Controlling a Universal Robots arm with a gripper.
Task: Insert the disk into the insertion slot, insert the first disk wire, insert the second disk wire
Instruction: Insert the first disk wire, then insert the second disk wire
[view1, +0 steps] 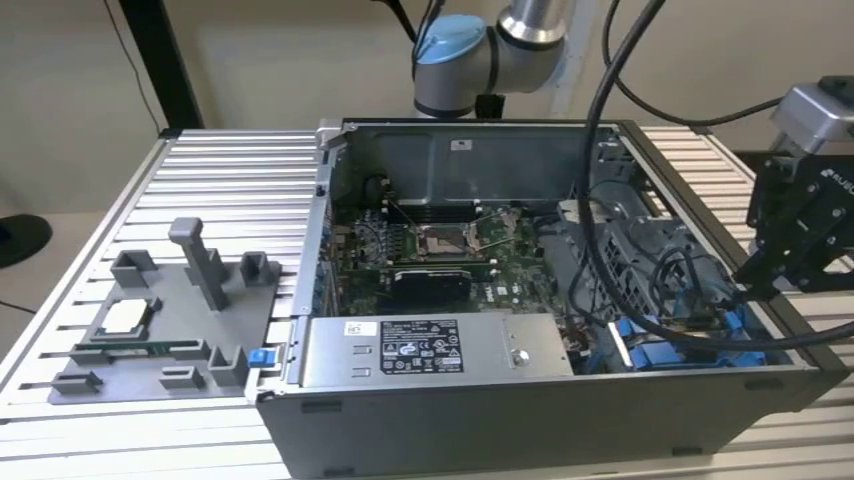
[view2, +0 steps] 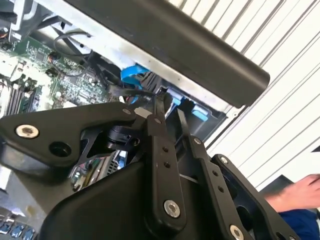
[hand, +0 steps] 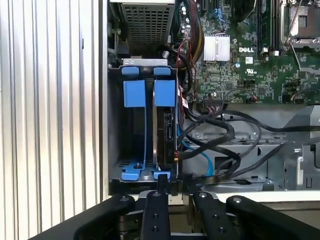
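Ribbed tabletop (hand: 50, 100) — disk (hand: 167, 130) slotted just beyond fingers (hand: 161, 187).

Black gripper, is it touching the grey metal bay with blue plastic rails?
Cannot tell: in the first wrist view the black gripper overlaps the edge of the grey metal bay, gap unclear.
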